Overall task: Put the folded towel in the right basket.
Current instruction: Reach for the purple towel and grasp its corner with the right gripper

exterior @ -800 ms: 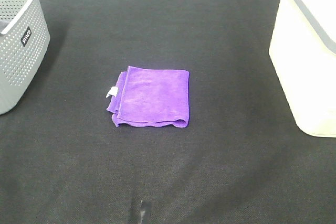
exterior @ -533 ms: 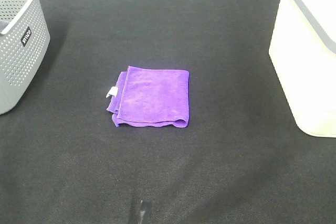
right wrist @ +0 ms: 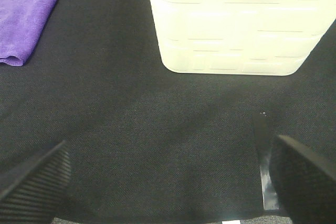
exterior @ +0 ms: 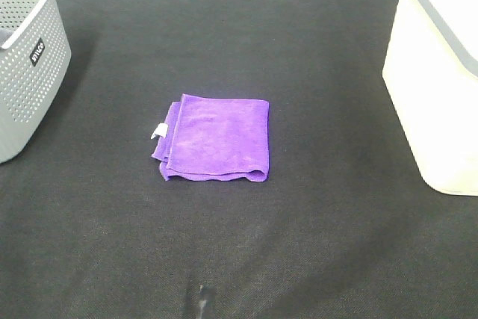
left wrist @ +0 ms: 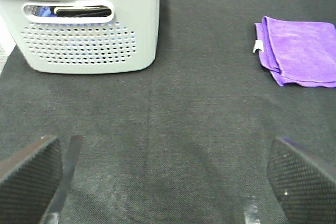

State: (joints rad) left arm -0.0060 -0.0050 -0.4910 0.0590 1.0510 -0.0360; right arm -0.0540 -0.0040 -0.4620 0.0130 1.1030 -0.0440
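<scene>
A folded purple towel (exterior: 215, 138) with a small white tag lies flat in the middle of the black table. It also shows in the left wrist view (left wrist: 298, 50) and the right wrist view (right wrist: 23, 25). The right basket (exterior: 437, 72) is cream-white with a grey rim and stands at the table's right edge; the right wrist view (right wrist: 231, 24) shows its wall close up. My left gripper (left wrist: 163, 182) is open and empty, well short of the towel. My right gripper (right wrist: 168, 182) is open and empty, near the white basket. Neither arm shows in the exterior view.
A grey perforated basket (exterior: 26, 57) stands at the table's left edge; the left wrist view (left wrist: 86, 24) shows dark items inside it. The black cloth table (exterior: 299, 222) stretches between the baskets.
</scene>
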